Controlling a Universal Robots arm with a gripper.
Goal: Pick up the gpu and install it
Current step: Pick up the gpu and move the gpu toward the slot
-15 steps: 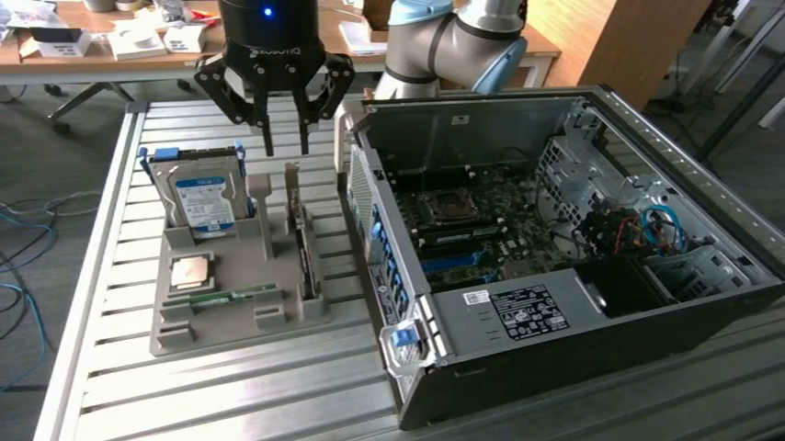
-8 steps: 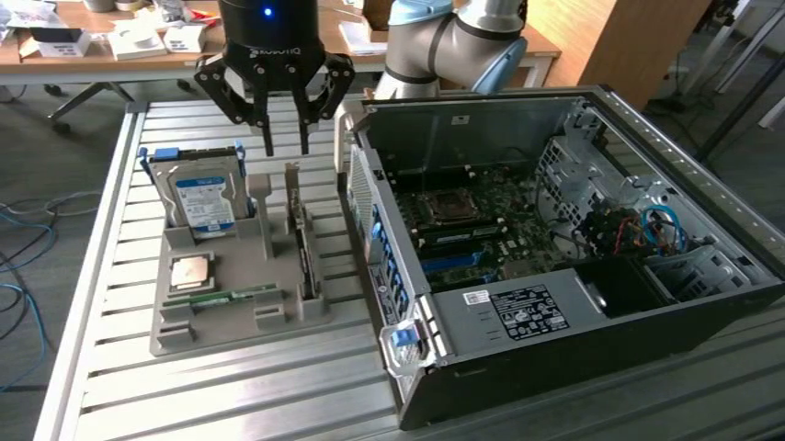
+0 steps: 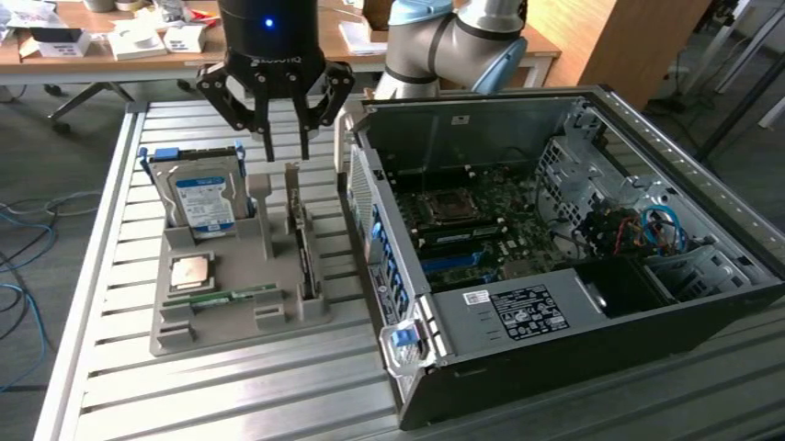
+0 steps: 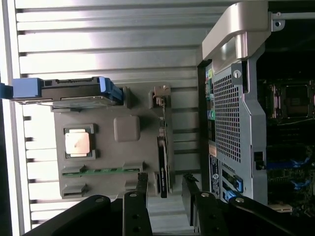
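"While it hangs there, is the gripper (image 3: pixel 285 152) holding anything?"

"No, its jaws are part open and empty, just above the gpu (image 3: pixel 301 248). That card stands on edge in the grey holder (image 3: pixel 264 285), between the hard drive (image 3: pixel 202 197) and the open computer case (image 3: pixel 552 276)."

"So it isn't installed?"

"Not yet. Holder and case sit side by side on the slatted table (image 3: pixel 245 386)."

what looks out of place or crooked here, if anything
Nothing stands out. The gpu stands on edge in its slot of the grey holder, the hard drive slotted beside it, the processor flat in its recess and the memory stick on edge in its slots. The computer case lies open, and the open gripper hangs above the gpu.
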